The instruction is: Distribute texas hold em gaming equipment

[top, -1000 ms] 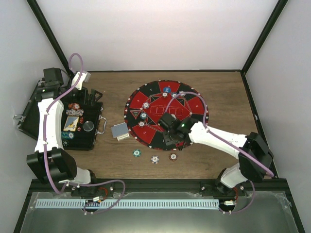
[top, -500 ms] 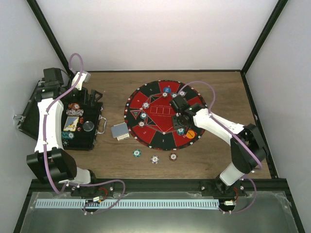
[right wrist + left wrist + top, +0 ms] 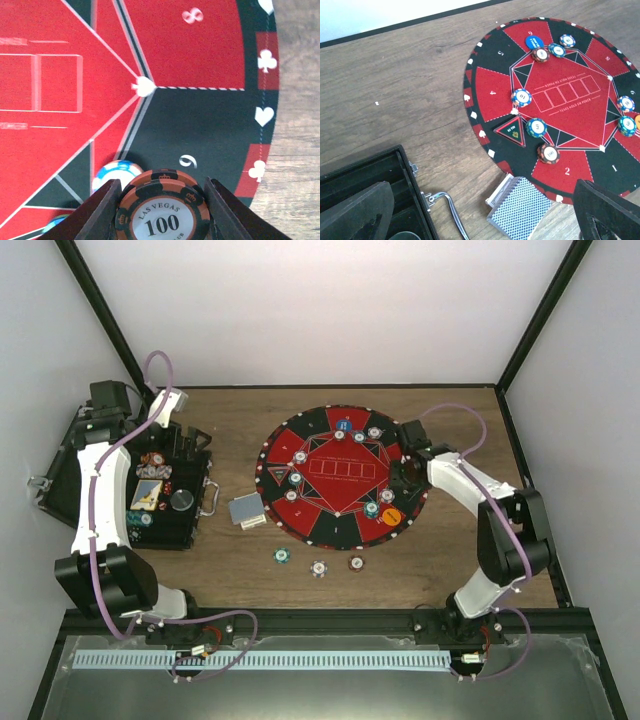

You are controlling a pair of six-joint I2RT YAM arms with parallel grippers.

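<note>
My right gripper (image 3: 162, 210) is shut on an orange-and-black poker chip (image 3: 163, 212) marked 100, held just above the mat's black field numbered 9. A blue-and-white chip (image 3: 116, 172) lies on the mat right beside it. In the top view the right gripper (image 3: 404, 474) hovers over the mat's right part, near an orange button (image 3: 392, 515). Several chips and a blue button (image 3: 343, 424) lie on the mat. The card deck (image 3: 520, 210) rests at the mat's left edge. My left gripper (image 3: 187, 445) stands open above the case, holding nothing.
The round red-and-black mat (image 3: 340, 455) fills the table's middle. The open black case (image 3: 165, 505) with its metal handle (image 3: 447, 212) lies at the left. Three loose chips (image 3: 319, 567) sit on the wood in front of the mat.
My right gripper has carried the chip from the mat's near middle to its right part. This uncovered the orange button and nearby chips. The left arm has not moved.
</note>
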